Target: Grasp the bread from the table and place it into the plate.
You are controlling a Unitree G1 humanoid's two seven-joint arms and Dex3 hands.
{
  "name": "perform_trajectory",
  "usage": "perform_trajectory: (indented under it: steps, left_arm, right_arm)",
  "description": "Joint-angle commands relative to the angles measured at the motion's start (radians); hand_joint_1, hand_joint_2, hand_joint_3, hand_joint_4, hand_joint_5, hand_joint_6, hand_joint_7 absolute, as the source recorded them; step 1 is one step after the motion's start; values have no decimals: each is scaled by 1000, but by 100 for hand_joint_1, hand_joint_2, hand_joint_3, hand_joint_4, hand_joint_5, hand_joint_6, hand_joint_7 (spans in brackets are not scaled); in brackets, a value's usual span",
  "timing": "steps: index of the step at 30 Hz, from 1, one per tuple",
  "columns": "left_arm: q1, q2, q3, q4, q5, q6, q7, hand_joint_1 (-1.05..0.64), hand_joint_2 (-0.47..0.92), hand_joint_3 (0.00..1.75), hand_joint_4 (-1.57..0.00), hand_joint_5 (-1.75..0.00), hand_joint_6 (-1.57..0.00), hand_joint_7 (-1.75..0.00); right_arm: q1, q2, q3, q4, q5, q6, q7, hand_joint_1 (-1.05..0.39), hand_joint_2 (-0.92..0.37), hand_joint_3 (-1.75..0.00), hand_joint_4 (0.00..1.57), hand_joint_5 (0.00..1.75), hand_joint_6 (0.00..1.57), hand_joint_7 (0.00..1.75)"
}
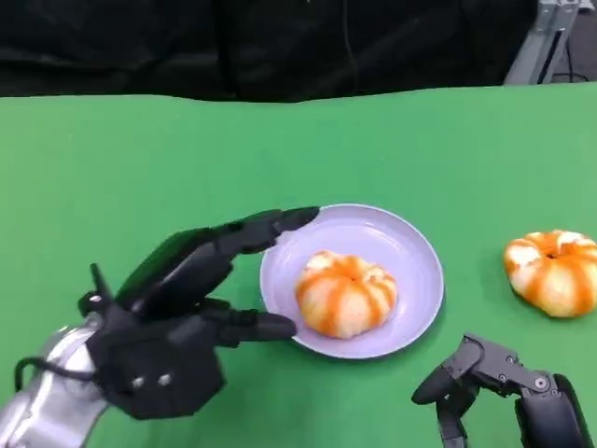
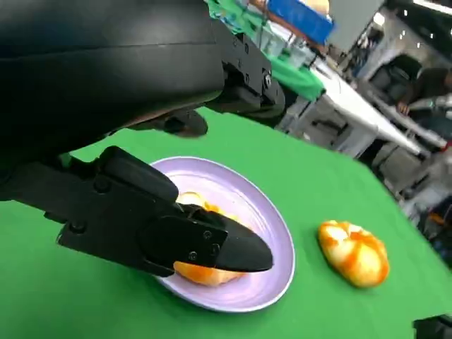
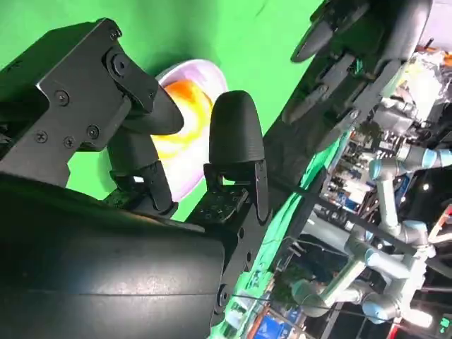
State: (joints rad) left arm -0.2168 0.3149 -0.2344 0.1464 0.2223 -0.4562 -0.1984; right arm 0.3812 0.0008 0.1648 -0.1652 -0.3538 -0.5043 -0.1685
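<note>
Bread (image 1: pixel 345 292): round bun, lobed like a small pumpkin, glossy orange glaze streaked over pale crumb. It sits inside the plate (image 1: pixel 415 245), slightly toward the robot's side of centre. Plate is shallow, circular, smooth lavender, resting flat on the bench (image 1: pixel 140 168), which has a matte green cover.

Left hand (image 1: pixel 201 280) lies at the plate's left rim, empty, fingers spread: one black finger (image 1: pixel 280 222) reaches over the far-left rim, another (image 1: pixel 256 325) points at the near-left rim just beside the bun. Whether it touches the bun cannot be told. Hard black shell, silver forearm behind.

Second bun (image 1: pixel 552 271), same shape and glaze, sits on the bare bench well right of the plate.

Right hand (image 1: pixel 490 378) hovers near the bench's front edge, fingers loosely apart, holding nothing.
</note>
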Motion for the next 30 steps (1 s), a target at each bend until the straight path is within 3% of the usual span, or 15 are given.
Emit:
perform_trajectory:
  steps: [1, 3, 5, 6, 7, 8, 10, 16, 19, 22, 30]
  left_arm:
    - [98, -6, 72, -44, -85, -70, 10, -31, 91, 1, -48, -99, -74, -35]
    - [102, -11, 79, -45, -87, -75, 2, -29, 91, 0, -48, -104, -76, -37]
    - [192, -51, 110, -89, -181, -77, 7, -13, 90, 9, -64, -116, -89, -55]
    - [219, -63, 119, -104, -209, -75, 6, -7, 85, 21, -69, -120, -89, -69]
    - [234, -71, 126, -114, -225, -73, 2, -4, 74, 44, -72, -123, -87, -81]
    - [268, -84, 135, -121, -246, -77, 3, -3, 68, 56, -73, -124, -86, -85]
    - [312, -102, 149, -131, -272, -80, 1, 4, 50, 101, -79, -139, -86, -102]
    - [362, -149, 170, -109, -256, -120, 21, 15, 36, 145, -85, -154, -85, -125]
    - [365, -186, 177, -66, -288, -142, 12, 14, 37, 145, -84, -169, -80, -149]
    - [358, -201, 187, -40, -290, -159, 6, 11, 39, 141, -83, -174, -76, -157]
    - [353, -209, 200, 7, -289, -195, -14, 5, 38, 136, -83, -175, -76, -160]
  right_arm:
    - [8, -12, -6, -2, 8, -4, -1, 6, -29, -136, 77, 159, 83, 125]
    - [8, -12, -6, -2, 8, -4, -1, 6, -29, -137, 77, 158, 83, 125]
    - [12, -14, -7, -11, 12, 4, 5, 5, -29, -136, 77, 158, 83, 125]
    - [13, -14, -7, -13, 14, 6, 7, 5, -29, -136, 77, 158, 83, 125]
    - [14, -14, -7, -15, 14, 7, 8, 4, -29, -136, 77, 158, 83, 125]
    - [14, -14, -8, -16, 14, 7, 8, 4, -29, -136, 77, 158, 83, 125]
    - [15, -13, -10, -18, 13, 8, 7, 4, -29, -134, 77, 157, 83, 125]
    - [14, -21, -20, -13, 8, 1, 4, 3, -29, -133, 78, 156, 83, 125]
    - [10, -25, -23, -9, 8, -5, 4, 2, -29, -133, 79, 156, 84, 124]
    - [10, -25, -23, -11, 11, -3, 6, 2, -29, -133, 79, 155, 84, 124]
    - [10, -27, -26, -6, 19, -12, 7, 4, -28, -135, 78, 156, 84, 125]
